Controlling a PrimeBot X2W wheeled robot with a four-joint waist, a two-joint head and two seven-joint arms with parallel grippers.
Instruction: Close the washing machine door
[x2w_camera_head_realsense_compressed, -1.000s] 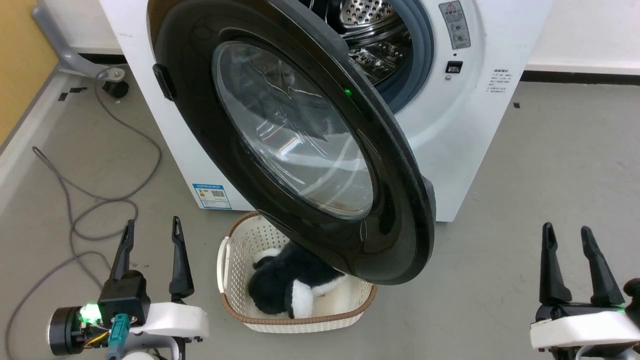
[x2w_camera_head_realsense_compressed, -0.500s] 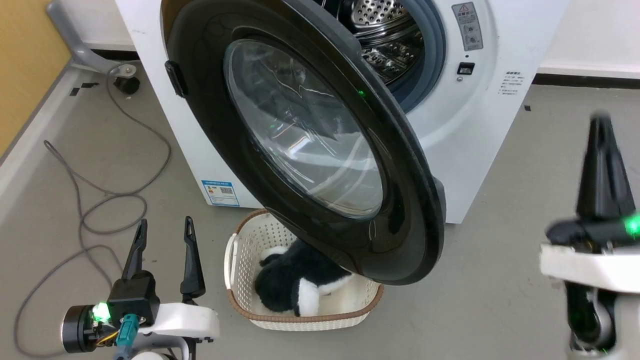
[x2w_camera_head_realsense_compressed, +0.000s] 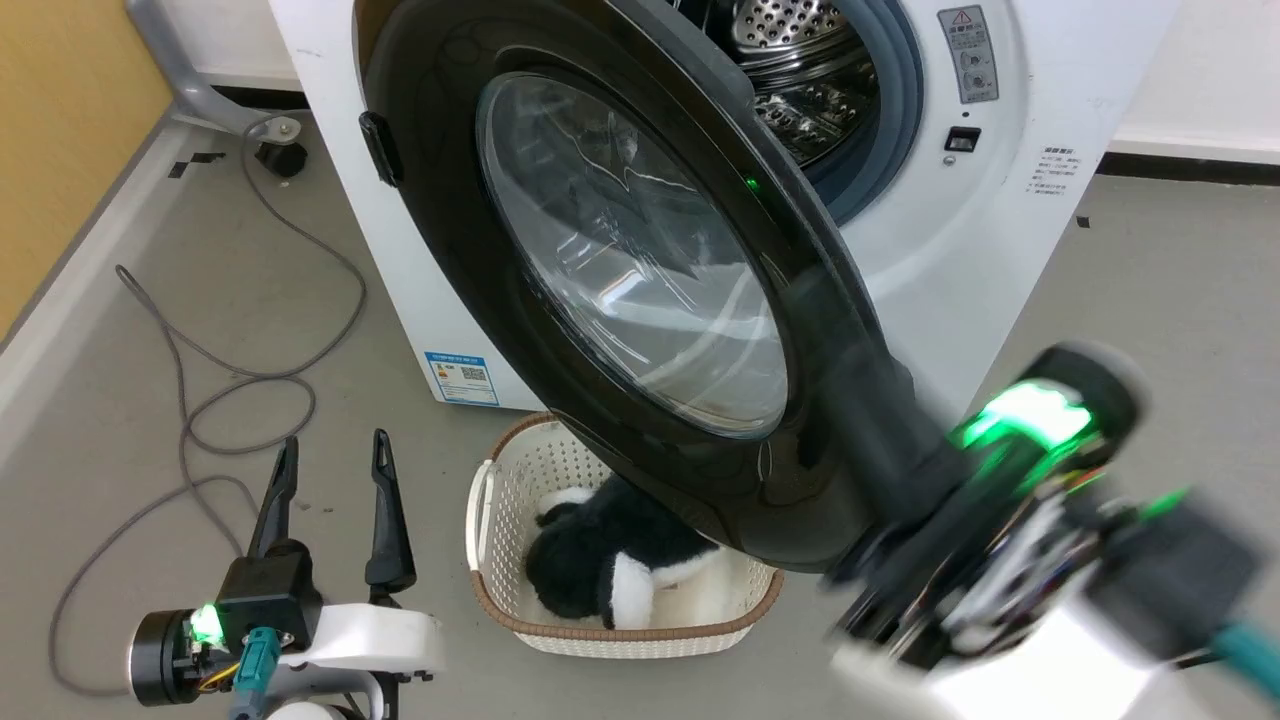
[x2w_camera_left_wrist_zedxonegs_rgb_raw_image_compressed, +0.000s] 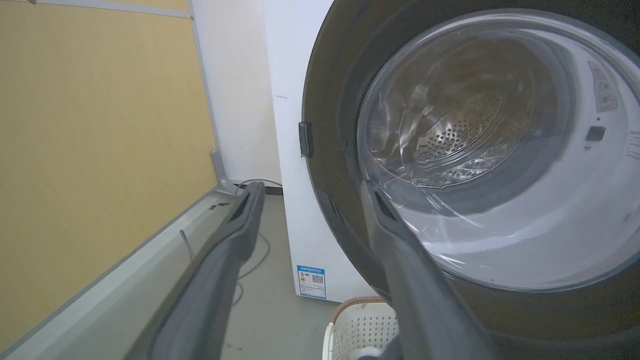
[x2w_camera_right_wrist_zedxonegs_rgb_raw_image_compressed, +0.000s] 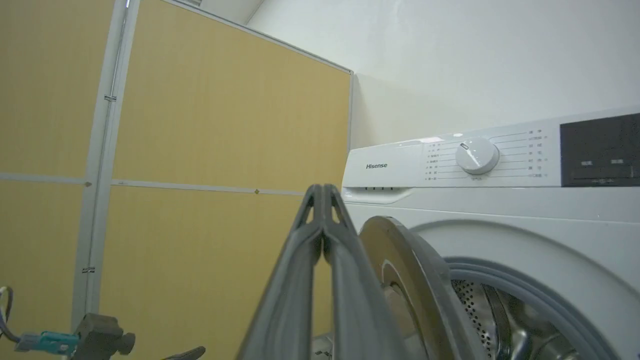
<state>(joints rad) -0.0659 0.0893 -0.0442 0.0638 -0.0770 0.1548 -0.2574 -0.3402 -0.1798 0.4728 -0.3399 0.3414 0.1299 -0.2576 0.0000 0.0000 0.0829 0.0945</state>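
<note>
The large round glossy black-framed door with a clear domed glass window (x2w_camera_head_realsense_compressed: 620, 290) stands swung out from the front of the white washing machine (x2w_camera_head_realsense_compressed: 940, 260). It is about half open, so the perforated steel drum (x2w_camera_head_realsense_compressed: 800, 40) and the grey rubber ring (x2w_camera_head_realsense_compressed: 890, 120) around it are uncovered. The lower edge of the door hangs above a white woven plastic basket with a brown rim (x2w_camera_head_realsense_compressed: 500, 590), which sits on the grey floor just in front of the machine; a black-and-white plush toy (x2w_camera_head_realsense_compressed: 600, 570) lies inside it. The left gripper (x2w_camera_head_realsense_compressed: 335, 441) is held low in front of the machine, on the side of the yellow wall panel (x2w_camera_left_wrist_zedxonegs_rgb_raw_image_compressed: 100, 125) and well apart from the door. Its two dark fingers are spread wide and carry nothing. The right gripper (x2w_camera_right_wrist_zedxonegs_rgb_raw_image_compressed: 322, 187) has its fingers pressed together at the tips, with nothing between them. In its own wrist view they point up beside the thin edge of the door, below the white round control dial (x2w_camera_right_wrist_zedxonegs_rgb_raw_image_compressed: 477, 155) on the top panel of the machine. In the head view this gripper is strongly blurred at the outer lower edge of the door – whether it touches the frame cannot be told. A thin grey cable (x2w_camera_head_realsense_compressed: 200, 400) lies in loops on the floor beside the machine, near the left gripper.
</note>
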